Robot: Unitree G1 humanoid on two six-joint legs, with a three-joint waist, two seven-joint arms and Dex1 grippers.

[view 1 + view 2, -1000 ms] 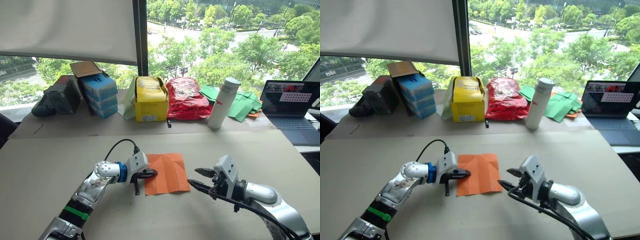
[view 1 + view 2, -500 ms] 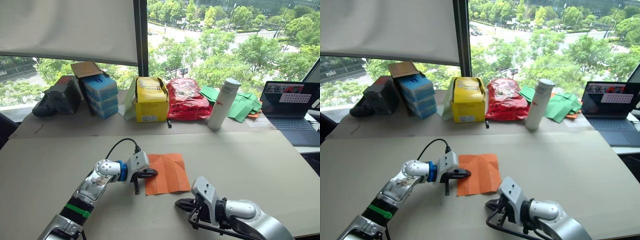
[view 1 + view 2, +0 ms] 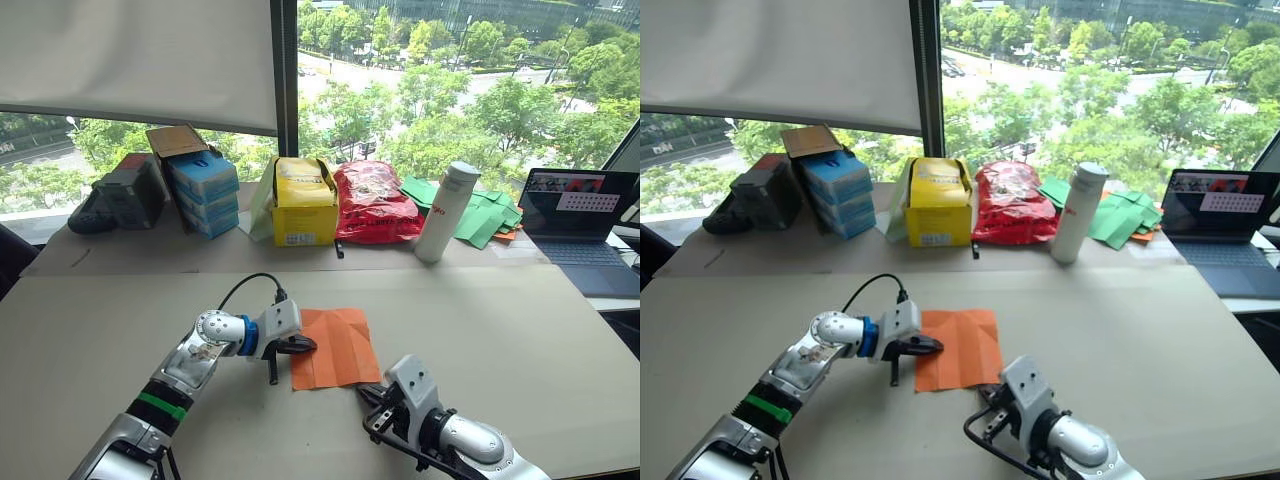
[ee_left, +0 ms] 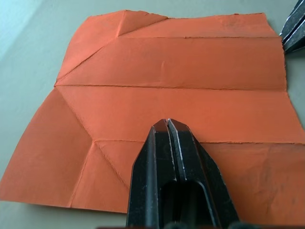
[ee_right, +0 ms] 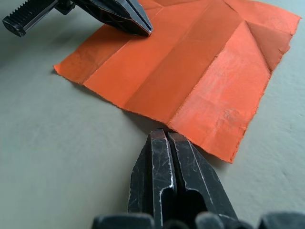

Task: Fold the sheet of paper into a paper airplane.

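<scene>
Creased orange sheet of paper (image 3: 335, 347) lying flat on the surface (image 3: 520, 330), an end effector at each side.

The sheet is roughly square, bright orange, crossed by several parallel fold lines and diagonal creases at its far corners, with slightly ragged edges. It sits near the middle of the surface, toward the near side. The left end effector (image 4: 167, 125), fingers pressed together, rests its tip on the sheet just inside the left edge. The right end effector (image 5: 163, 136), fingers also pressed together, points at the sheet's near right corner, its tip at the paper's edge.
</scene>
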